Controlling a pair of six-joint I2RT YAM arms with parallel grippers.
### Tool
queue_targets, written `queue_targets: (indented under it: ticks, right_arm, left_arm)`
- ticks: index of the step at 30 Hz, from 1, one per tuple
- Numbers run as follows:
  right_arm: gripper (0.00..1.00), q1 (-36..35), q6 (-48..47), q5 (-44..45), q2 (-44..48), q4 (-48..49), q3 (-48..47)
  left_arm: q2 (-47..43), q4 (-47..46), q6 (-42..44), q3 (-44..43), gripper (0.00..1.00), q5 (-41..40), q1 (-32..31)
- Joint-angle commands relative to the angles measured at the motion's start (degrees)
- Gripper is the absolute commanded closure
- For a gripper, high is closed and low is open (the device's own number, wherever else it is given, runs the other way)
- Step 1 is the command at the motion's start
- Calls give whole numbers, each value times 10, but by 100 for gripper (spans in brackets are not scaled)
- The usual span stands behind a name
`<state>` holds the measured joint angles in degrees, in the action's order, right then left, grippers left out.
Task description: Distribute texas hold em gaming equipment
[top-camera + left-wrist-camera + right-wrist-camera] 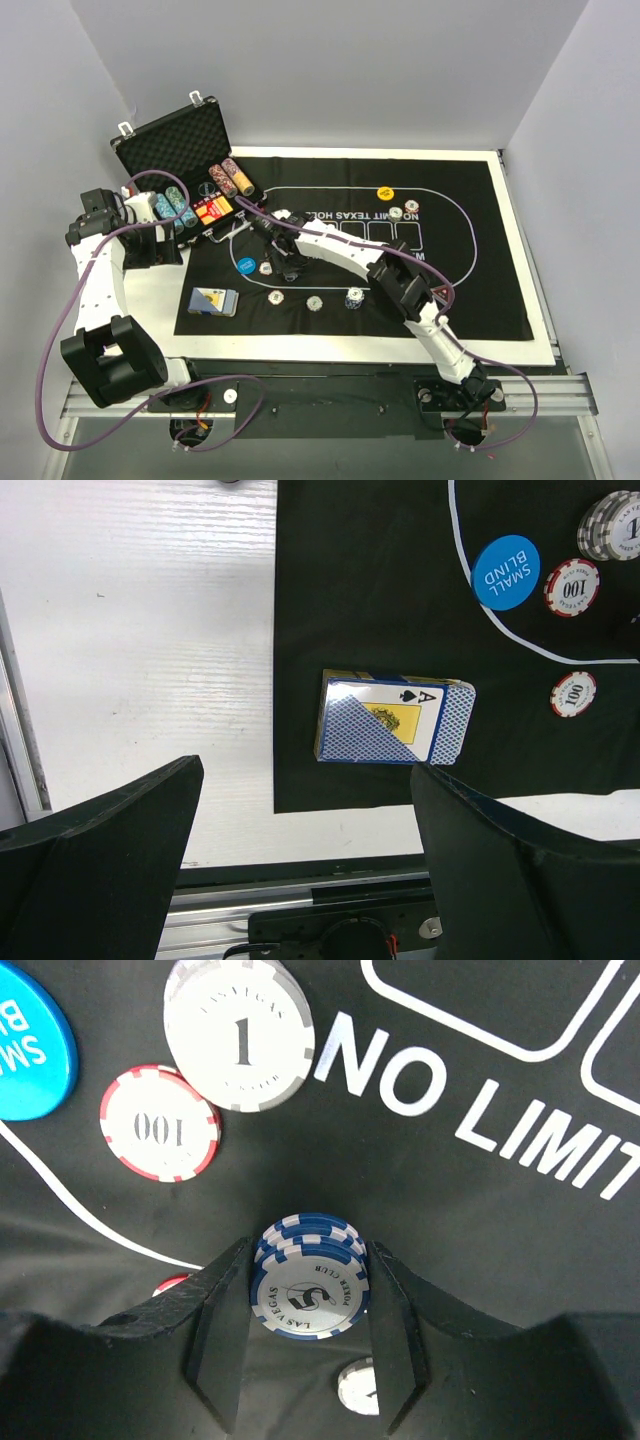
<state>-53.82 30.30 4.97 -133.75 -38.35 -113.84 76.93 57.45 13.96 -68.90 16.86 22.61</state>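
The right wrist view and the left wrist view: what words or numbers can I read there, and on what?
"NO LIMIT": black mat
"1", "LAS VEGAS": white chip
"100": red-edged chip
"5", "LAS VEGAS POKER CLUB": blue chip stack
"SMALL BLIND": blue disc
"A" with a spade: card box
Yellow disc, top view: too small to read

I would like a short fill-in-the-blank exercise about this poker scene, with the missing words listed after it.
1. The right gripper is shut on a stack of blue chips marked with the number ___.
2. The blue button reads SMALL ___.
3. The card pack lying on the black mat shows the ace of ___.

Missing words: 5; BLIND; spades.
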Motion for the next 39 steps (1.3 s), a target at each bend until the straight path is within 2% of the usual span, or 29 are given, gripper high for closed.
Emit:
queue_targets:
  ticks: [1,10,13,15,21,27,32,35,39]
  right_arm:
    - [62,3,-1,3,-1,-25,-41]
    - [62,11,3,1,-15,-10,-38]
    - [47,11,4,-1,-15,-7,-31]
    - [41,12,1,2,-10,-4,-25]
    - [34,16,-2,31,52,5,5]
    - [32,18,-7,77,187,12,118]
    - [30,23,0,94,307,11,269]
    - [29,24,5,95,347,12,352]
    - [27,22,14,107,372,14,417]
  left_arm:
    - [-14,-2,5,-16,3,3,3]
    - [-18,-3,6,-8,3,3,4]
    - [-20,-3,9,-10,3,3,4]
    - [-20,-1,10,-11,3,5,3]
    - [-20,-1,11,-7,3,8,4]
    - [-23,-2,12,-4,3,9,4]
    - [-17,-5,11,-3,3,14,3]
    - [-13,-6,11,-2,3,17,3]
    - [-13,-8,9,2,3,19,3]
